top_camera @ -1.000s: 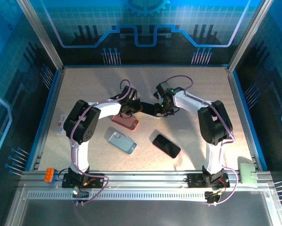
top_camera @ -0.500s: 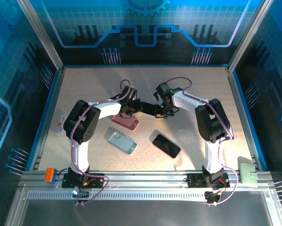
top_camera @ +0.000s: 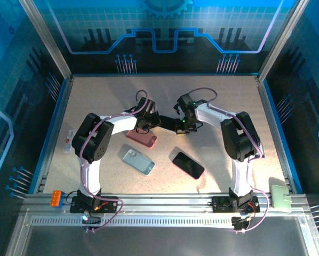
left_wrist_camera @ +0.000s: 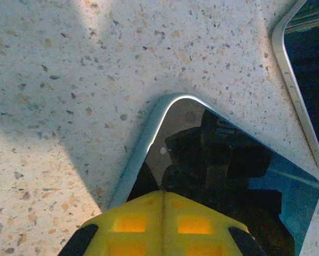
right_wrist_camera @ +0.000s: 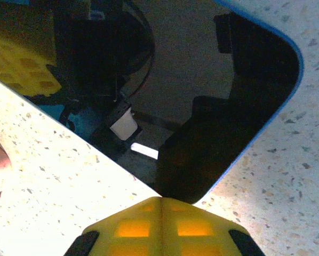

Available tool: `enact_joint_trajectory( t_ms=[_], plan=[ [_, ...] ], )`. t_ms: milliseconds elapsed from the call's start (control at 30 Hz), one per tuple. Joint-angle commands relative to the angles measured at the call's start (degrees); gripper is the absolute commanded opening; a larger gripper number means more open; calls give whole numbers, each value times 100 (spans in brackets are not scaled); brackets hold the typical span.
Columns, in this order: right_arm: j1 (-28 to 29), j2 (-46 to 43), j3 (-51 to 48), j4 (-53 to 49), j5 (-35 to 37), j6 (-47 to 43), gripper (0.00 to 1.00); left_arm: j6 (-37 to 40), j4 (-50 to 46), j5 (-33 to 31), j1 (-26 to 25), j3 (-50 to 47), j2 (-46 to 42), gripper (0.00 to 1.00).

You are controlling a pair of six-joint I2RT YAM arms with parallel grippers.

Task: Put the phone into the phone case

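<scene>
A dark-screened phone (top_camera: 165, 121) lies flat at mid-table between my two grippers. A light blue case rim (left_wrist_camera: 143, 144) runs round its edge. My left gripper (top_camera: 147, 124) is shut, its yellow tip (left_wrist_camera: 162, 193) resting on one corner of the glass (left_wrist_camera: 229, 160). My right gripper (top_camera: 182, 127) is also shut, its tip (right_wrist_camera: 160, 198) at the opposite corner of the screen (right_wrist_camera: 202, 80), where the blue rim (right_wrist_camera: 255, 136) shows too. At the phone's far end in the right wrist view sit the left gripper's yellow pads (right_wrist_camera: 21, 64). Neither gripper holds anything.
A pink case (top_camera: 142, 138) lies just below the left gripper. A pale blue-grey case (top_camera: 138, 161) and a black phone (top_camera: 188, 165) lie nearer the bases. A silver-edged device (left_wrist_camera: 303, 96) sits beside the pressed phone. An orange block (top_camera: 56, 198) sits on the front rail.
The right arm's elbow has shifted slightly left. Both gripper tips stay on the phone, and the phone has not moved.
</scene>
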Motion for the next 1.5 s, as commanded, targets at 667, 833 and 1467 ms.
enact_joint_trajectory(
  t_ms=[667,833,1467],
  plan=[
    [-59,0,-515,-127,-134,115,0,146,-708,-185,20,-87,78,0],
    [-298,-363,177,-545,-254,-53,0,162,-687,-222,21,-118,-13,0],
    [-718,602,1813,-935,-1,-602,0,-26,-517,-297,-34,-100,-4,0]
  ],
)
